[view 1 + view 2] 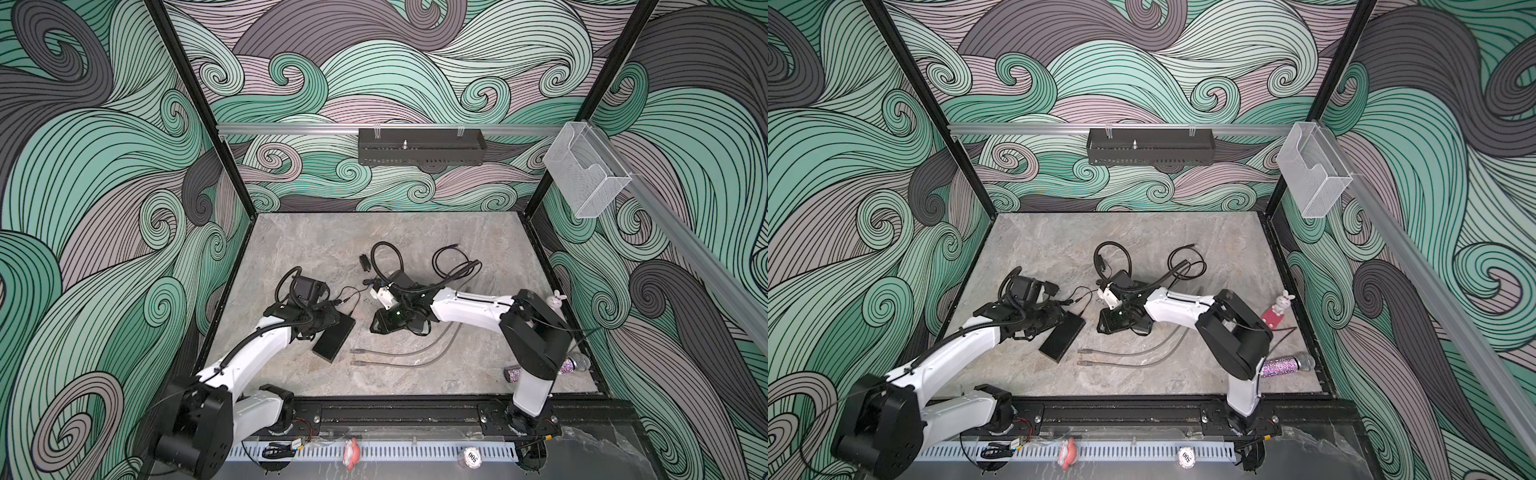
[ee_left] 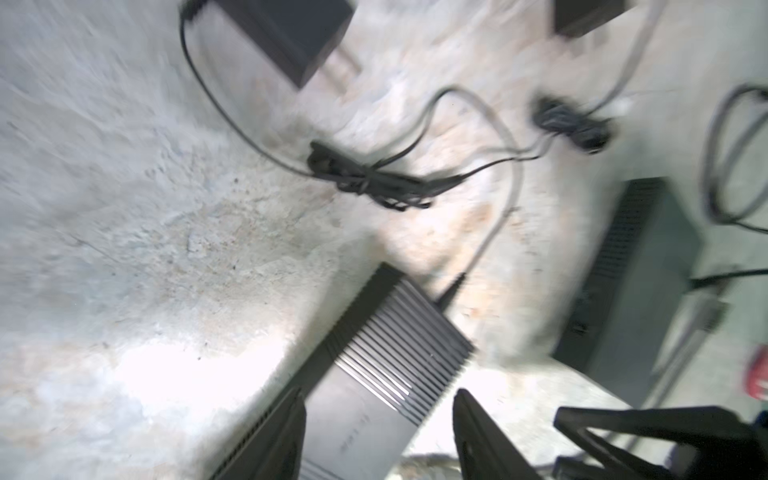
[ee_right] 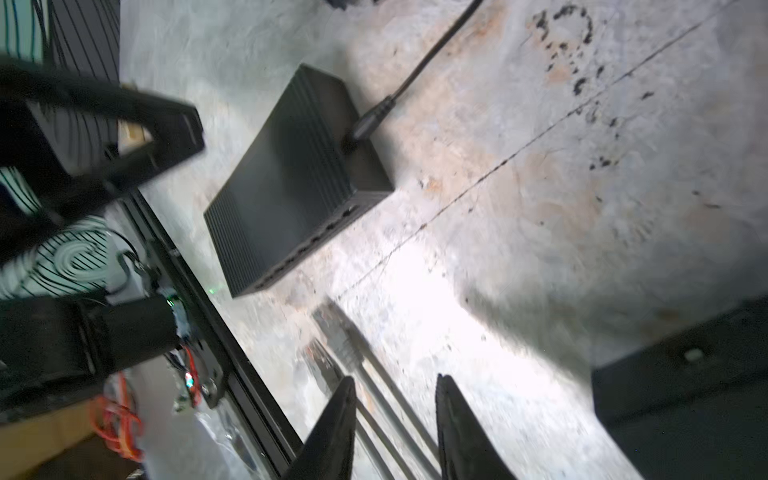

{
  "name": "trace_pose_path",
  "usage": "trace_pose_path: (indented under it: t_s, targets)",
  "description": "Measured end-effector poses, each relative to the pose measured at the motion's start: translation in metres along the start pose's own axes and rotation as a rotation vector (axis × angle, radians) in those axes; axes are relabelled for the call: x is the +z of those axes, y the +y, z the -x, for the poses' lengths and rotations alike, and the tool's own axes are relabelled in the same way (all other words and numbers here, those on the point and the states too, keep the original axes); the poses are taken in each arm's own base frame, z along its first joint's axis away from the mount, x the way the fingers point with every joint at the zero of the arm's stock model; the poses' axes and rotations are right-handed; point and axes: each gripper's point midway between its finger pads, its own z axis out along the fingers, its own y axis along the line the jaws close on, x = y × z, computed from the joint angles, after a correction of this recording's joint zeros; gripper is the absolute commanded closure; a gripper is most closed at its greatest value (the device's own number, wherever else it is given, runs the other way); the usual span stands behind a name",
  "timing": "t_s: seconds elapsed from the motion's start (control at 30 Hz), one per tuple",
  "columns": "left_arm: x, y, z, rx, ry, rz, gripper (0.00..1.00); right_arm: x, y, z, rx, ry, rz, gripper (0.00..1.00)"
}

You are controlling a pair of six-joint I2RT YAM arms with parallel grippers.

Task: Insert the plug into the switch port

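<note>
The switch (image 1: 334, 338) (image 1: 1063, 338) is a flat black ribbed box lying at the left middle of the table, with a black power lead (image 3: 374, 116) plugged into its far end. A row of ports (image 3: 307, 245) runs along its long side. Two grey cables end in plugs (image 1: 355, 351) (image 3: 349, 353) just right of the switch. My left gripper (image 2: 380, 397) is open over the switch (image 2: 374, 374), one finger at each side, and the view is blurred. My right gripper (image 3: 395, 382) is open just behind the plugs, with the grey cables running under its gap.
A second black box (image 2: 636, 291) (image 3: 685, 395) sits under the right arm. Coiled black cables (image 1: 453, 264) and a small black adapter (image 1: 365, 262) lie further back. A glittery microphone (image 1: 1287, 365) and a bunny toy (image 1: 1281, 305) sit by the right wall.
</note>
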Motion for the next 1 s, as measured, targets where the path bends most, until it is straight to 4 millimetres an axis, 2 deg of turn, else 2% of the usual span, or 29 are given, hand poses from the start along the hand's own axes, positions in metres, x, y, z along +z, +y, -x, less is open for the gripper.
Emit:
trace_pose_path:
  t_s: [0.1,0.13,0.17,0.27,0.43,0.5,0.57,0.73,0.83,1.0]
  targets:
    - [-0.033,-0.023,0.008,0.021,-0.067,-0.122,0.39,-0.007,0.013,-0.018,-0.163,0.029,-0.058,0.66]
    - [-0.048,-0.034,0.009,0.041,-0.087,-0.187,0.36,-0.007,0.016,-0.025,-0.214,0.042,-0.076,0.66]
    - [-0.062,-0.044,0.009,0.062,-0.108,-0.247,0.31,-0.006,0.018,-0.034,-0.261,0.061,-0.09,0.66]
    - [-0.105,-0.068,0.007,0.127,-0.173,-0.402,0.03,-0.001,0.021,-0.057,-0.361,0.117,-0.12,0.65]
    - [-0.182,-0.09,0.011,0.263,-0.298,-0.506,0.01,0.005,0.026,-0.074,-0.497,0.165,-0.171,0.65]
    - [-0.201,-0.092,0.011,0.312,-0.336,-0.511,0.01,0.01,0.029,-0.077,-0.542,0.178,-0.193,0.65]
    - [-0.208,-0.088,0.007,0.352,-0.346,-0.497,0.01,0.017,0.031,-0.079,-0.576,0.193,-0.211,0.65]
    - [-0.202,-0.073,-0.008,0.391,-0.334,-0.462,0.01,0.03,0.022,-0.081,-0.601,0.228,-0.262,0.67]
    - [-0.202,-0.068,-0.013,0.403,-0.346,-0.459,0.01,0.037,0.015,-0.079,-0.604,0.243,-0.294,0.71]
    - [-0.2,-0.067,-0.013,0.409,-0.34,-0.452,0.01,0.04,0.01,-0.071,-0.602,0.236,-0.343,0.83]
